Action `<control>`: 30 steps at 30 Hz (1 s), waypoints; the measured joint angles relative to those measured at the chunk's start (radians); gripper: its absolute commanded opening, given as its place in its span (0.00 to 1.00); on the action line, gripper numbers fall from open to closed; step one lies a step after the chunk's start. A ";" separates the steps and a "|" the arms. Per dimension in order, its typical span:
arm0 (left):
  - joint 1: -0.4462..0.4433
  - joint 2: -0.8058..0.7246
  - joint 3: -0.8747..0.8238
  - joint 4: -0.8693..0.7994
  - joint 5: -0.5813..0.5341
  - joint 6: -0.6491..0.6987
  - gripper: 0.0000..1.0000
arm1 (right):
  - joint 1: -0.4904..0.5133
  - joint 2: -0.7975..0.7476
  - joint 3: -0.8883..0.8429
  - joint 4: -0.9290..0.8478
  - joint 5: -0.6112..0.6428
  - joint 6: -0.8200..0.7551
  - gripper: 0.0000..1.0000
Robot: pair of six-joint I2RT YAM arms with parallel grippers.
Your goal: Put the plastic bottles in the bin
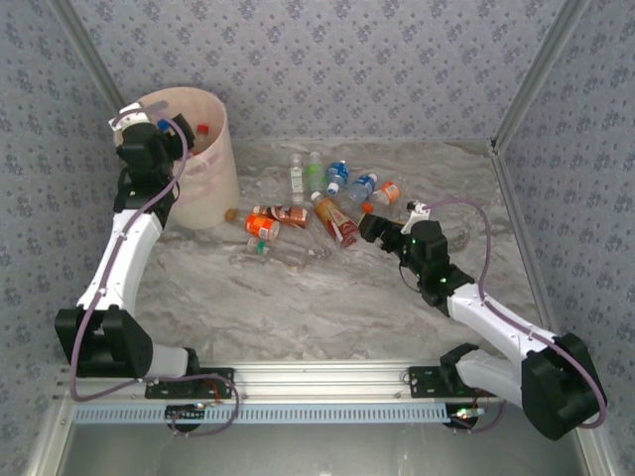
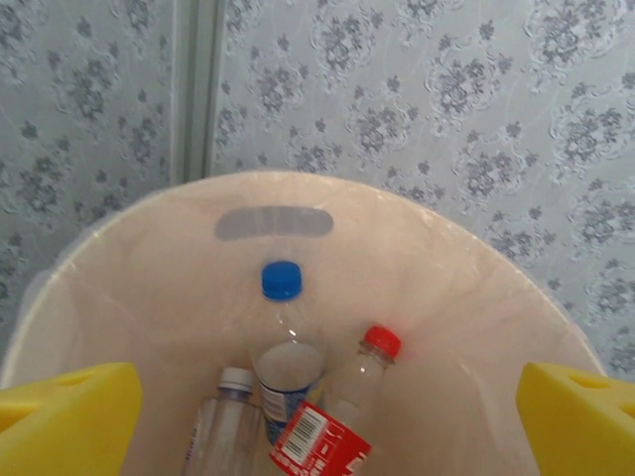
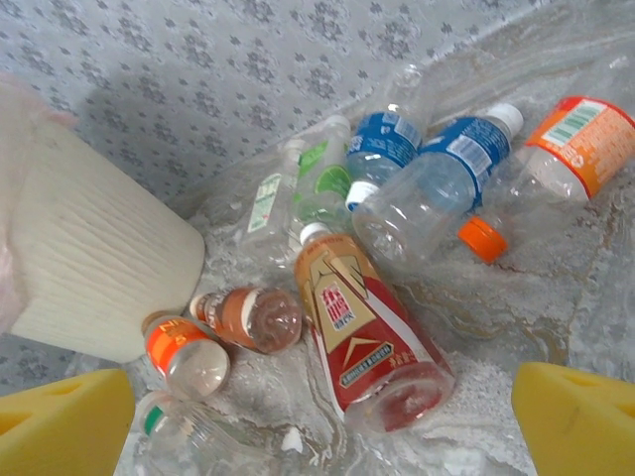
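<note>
The pale pink bin (image 1: 220, 149) stands at the far left of the table. My left gripper (image 1: 167, 134) hangs over its mouth, open and empty; in the left wrist view its yellow fingers (image 2: 69, 416) frame three plastic bottles inside the bin (image 2: 149, 288): a blue-capped one (image 2: 283, 342), a red-capped one (image 2: 365, 382) and a white-capped one (image 2: 228, 416). Several more bottles (image 1: 327, 198) lie scattered on the table. My right gripper (image 1: 373, 226) is open above and short of a red-and-gold labelled bottle (image 3: 362, 337), which lies on the table, untouched.
Around the red-and-gold bottle lie an orange-labelled bottle (image 3: 184, 352), a brown one (image 3: 248, 317), two blue-labelled ones (image 3: 437, 183) and an orange-capped one (image 3: 556, 149). Patterned walls close in the back and sides. The marble tabletop (image 1: 298, 307) stretches toward the arm bases.
</note>
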 measured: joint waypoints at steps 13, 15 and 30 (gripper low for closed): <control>-0.056 -0.015 0.096 -0.172 0.055 -0.106 0.98 | 0.000 0.192 0.094 -0.079 -0.063 -0.015 1.00; -0.067 -0.015 0.116 -0.218 0.030 -0.120 0.98 | 0.000 0.228 0.128 -0.108 -0.074 -0.042 1.00; -0.069 -0.001 0.363 -0.650 -0.019 -0.131 0.98 | 0.002 0.500 0.458 -0.414 -0.139 -0.330 1.00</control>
